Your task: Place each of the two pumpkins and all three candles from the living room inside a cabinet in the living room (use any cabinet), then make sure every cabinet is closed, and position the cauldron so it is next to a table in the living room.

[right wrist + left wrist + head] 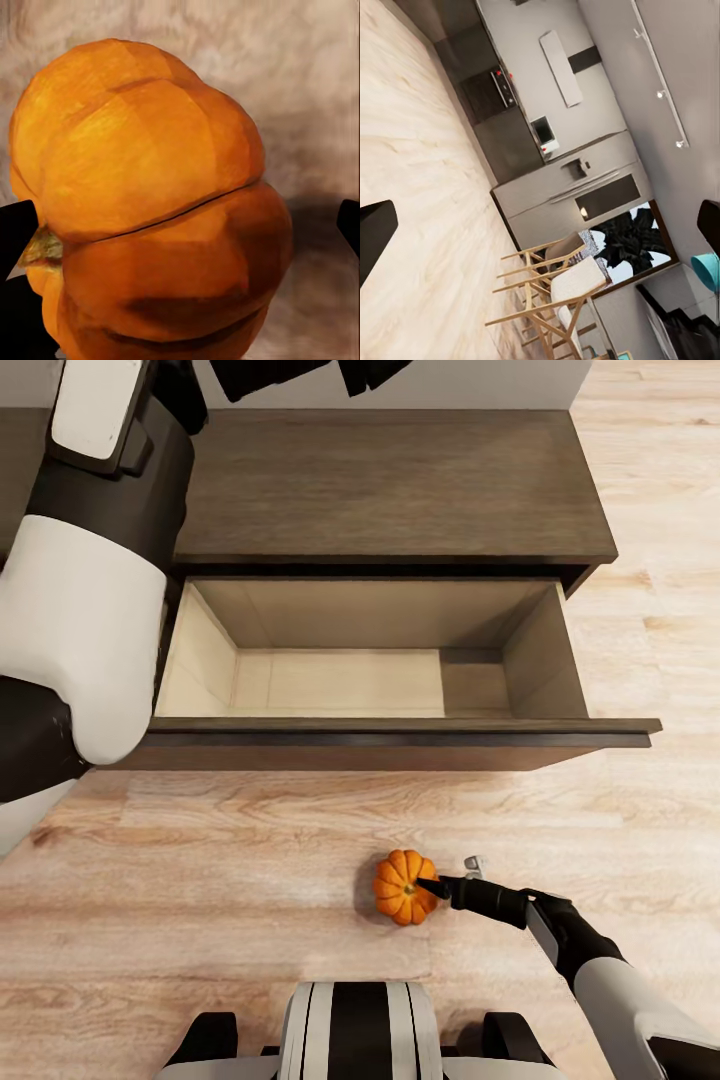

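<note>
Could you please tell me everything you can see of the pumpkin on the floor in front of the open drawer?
The pumpkin is small, squat and ribbed, bright orange with a tiny greenish-brown stem spot on top. It sits upright on the pale wooden floor, apart from the cabinet's pulled-out drawer. The right gripper reaches it from the side, one dark fingertip at its top by the stem. In the right wrist view its segmented skin looks smooth and matte.

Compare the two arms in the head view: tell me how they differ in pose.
The right arm reaches low over the floor, its gripper at the pumpkin. The left arm is raised beside the open drawer, near no task item. The right arm looks slim and far; the left looms large and close. Both are black and white.
</note>
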{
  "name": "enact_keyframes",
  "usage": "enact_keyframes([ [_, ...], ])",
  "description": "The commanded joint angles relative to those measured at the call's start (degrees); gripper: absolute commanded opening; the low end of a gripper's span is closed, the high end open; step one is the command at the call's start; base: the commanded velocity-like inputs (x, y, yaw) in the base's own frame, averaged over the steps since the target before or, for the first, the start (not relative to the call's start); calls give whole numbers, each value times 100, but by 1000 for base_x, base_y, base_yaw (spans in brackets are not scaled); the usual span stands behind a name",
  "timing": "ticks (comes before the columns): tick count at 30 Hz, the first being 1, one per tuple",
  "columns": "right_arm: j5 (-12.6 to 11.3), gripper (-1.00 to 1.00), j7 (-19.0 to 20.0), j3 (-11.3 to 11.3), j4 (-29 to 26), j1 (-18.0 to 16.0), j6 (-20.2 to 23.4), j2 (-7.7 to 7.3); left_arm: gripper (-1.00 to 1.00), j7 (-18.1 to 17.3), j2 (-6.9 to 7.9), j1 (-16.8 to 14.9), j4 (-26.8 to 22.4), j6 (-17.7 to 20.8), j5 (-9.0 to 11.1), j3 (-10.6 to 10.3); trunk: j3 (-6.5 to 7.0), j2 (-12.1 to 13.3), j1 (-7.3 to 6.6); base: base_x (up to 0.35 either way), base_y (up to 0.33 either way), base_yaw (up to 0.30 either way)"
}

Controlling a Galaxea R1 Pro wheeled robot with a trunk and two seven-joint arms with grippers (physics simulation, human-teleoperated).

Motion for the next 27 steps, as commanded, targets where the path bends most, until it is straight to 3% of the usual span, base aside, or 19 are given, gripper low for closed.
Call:
enact_keyframes([
  [1,4,100,33,2,9,-3,33,-33,100,0,-33,33,-1,-33,4,0,0,0,0,0,0,0],
  [7,21,100,-27,5,137,4,-66,-41,100,0,-90,227,1,-195,4,0,0,0,0,0,0,0],
  [14,-116,100,-112,13,121,4,-93,5,100,0,-87,242,2,-286,4,0,0,0,0,0,0,37],
  [21,-281,100,-196,27,71,4,-84,10,100,0,-91,245,3,-286,4,0,0,0,0,0,0,207],
  [22,91,100,-517,28,69,4,-83,10,100,0,-92,245,3,-286,4,0,0,0,0,0,0,278],
  [27,77,100,-469,51,49,4,-71,10,100,0,-91,245,3,-286,4,0,0,0,0,0,0,285],
])
